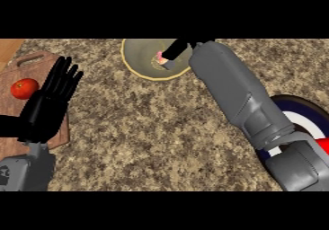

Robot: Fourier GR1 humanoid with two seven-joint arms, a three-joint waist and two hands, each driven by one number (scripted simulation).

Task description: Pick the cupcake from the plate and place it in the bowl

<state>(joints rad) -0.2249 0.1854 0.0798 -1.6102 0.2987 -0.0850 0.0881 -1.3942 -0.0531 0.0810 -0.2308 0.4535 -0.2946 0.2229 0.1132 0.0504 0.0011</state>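
The bowl (142,68), tan with a pale yellow rim, sits at the counter's far edge, top centre. My right hand (176,49) reaches over its right side, with the forearm stretching up from the lower right. Its dark fingers curl round the cupcake (168,64), of which a pink top and a grey wrapper show, inside the bowl's rim. The hand's upper part is cut off at the view's top. The plate (308,113), blue-rimmed with a white ring, lies at the right edge, half hidden under my right forearm. My left hand (49,101) rests open at the left, fingers up.
A wooden cutting board (15,74) lies at the left under my left hand, with a red tomato (24,88) on it. Speckled brown counter (154,130) spreads between the board and the plate.
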